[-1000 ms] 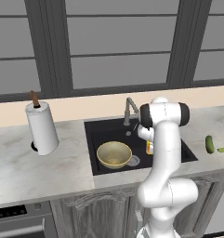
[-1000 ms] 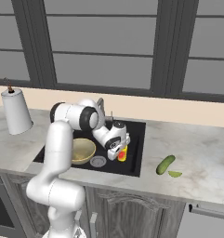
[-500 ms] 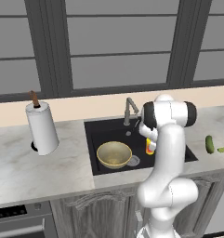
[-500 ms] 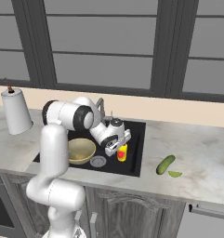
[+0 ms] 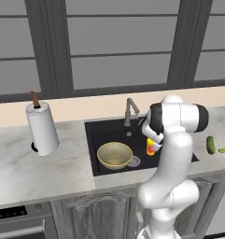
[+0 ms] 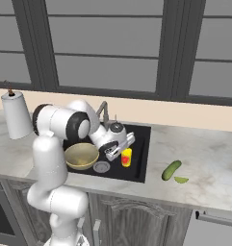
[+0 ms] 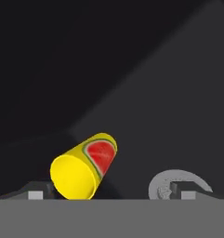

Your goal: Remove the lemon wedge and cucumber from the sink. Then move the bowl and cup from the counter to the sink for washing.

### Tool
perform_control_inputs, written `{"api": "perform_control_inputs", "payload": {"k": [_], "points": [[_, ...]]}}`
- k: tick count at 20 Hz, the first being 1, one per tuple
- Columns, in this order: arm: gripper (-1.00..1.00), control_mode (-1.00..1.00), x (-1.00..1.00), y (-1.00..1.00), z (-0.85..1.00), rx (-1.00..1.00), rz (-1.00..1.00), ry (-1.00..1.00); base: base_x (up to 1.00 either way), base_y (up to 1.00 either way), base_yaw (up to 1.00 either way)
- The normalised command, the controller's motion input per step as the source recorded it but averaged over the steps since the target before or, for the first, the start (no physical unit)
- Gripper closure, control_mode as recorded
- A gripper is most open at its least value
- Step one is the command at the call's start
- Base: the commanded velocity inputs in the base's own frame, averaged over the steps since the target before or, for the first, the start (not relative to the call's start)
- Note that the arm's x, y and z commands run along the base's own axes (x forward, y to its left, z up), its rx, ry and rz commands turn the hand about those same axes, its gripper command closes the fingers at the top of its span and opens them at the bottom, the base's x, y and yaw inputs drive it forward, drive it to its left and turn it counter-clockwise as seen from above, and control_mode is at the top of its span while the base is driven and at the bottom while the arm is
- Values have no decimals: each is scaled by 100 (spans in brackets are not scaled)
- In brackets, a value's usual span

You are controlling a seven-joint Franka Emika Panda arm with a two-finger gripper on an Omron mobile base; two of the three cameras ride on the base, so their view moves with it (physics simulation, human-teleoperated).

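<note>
The yellow cup (image 6: 126, 157) with red markings stands in the black sink (image 6: 139, 163), right of the tan-olive bowl (image 6: 81, 155), which is also in the basin. My gripper (image 6: 121, 151) hovers just above and left of the cup, open. In the hand view the cup (image 7: 83, 167) shows near the left fingertip (image 7: 35, 194), apart from both, with the silver drain (image 7: 178, 185) beside it. The dark green cucumber (image 6: 171, 170) and the tiny lemon wedge (image 6: 181, 180) lie on the counter (image 6: 204, 158) right of the sink. The left base view shows the cup (image 5: 151, 147) partly behind my arm.
The grey faucet (image 6: 104, 111) rises at the sink's back edge, close behind my hand. A white paper towel roll (image 5: 41, 128) stands on the counter left of the sink. The window wall runs behind the worktop.
My hand has drawn back up and to the left, away from the cup. The cup stays standing in the sink; bowl, cucumber and wedge have not moved.
</note>
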Motion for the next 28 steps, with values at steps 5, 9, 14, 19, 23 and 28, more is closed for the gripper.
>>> {"api": "perform_control_inputs", "payload": {"k": [5, 9, 14, 19, 23, 28], "points": [[-100, -100, -28, 0, 48, -4, 6, 0, 0, 0, 0], [-100, -100, -20, 0, 60, -8, 18, 0, 0, 0, 0], [-100, -100, -17, 0, 61, -9, 17, 6, 0, 0, 0], [-100, -100, -28, -4, 52, -13, 13, 17, 0, 0, 0], [-100, -100, -29, -1, 46, -22, 19, 25, 0, 0, 0], [-100, -100, -33, 0, 41, -24, 32, 19, 0, 0, 0]]}}
